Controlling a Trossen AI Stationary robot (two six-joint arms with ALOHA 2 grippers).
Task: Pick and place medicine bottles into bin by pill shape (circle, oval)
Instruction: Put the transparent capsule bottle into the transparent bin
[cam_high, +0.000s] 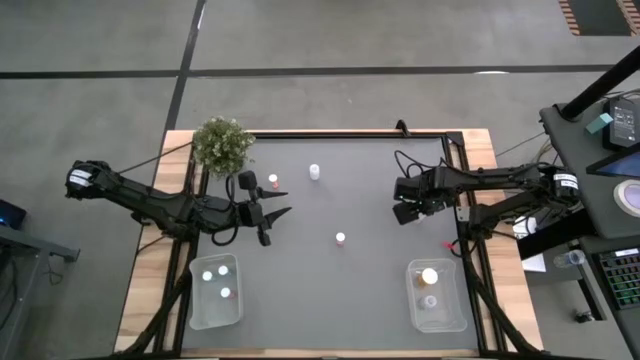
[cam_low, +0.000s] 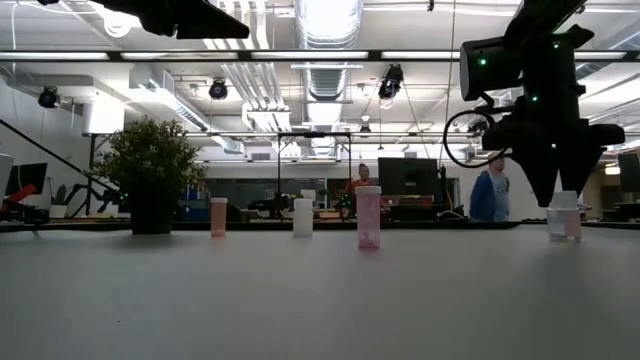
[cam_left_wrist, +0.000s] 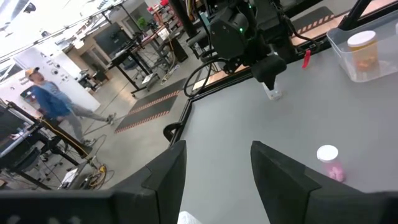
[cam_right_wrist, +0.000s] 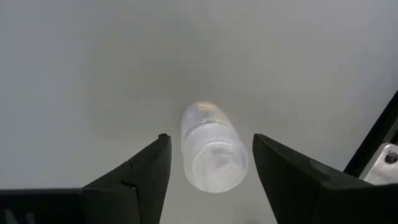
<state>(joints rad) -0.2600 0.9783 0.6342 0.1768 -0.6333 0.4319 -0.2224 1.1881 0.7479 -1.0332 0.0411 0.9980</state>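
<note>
the right claw (cam_right_wrist: 208, 165) is hanging half open, empty, with a clear bottle (cam_right_wrist: 211, 149) standing between its fingers; lowering straight should centre it.

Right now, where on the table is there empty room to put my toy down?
The front middle of the table is bare, between the left bin and right bin. It's crowded near the plant, where a bottle stands by the left gripper.

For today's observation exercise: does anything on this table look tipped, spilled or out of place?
The loose bottles stand upright. Only a small red object lies loose on the dark mat beside the right-hand clear plastic bin.
</note>
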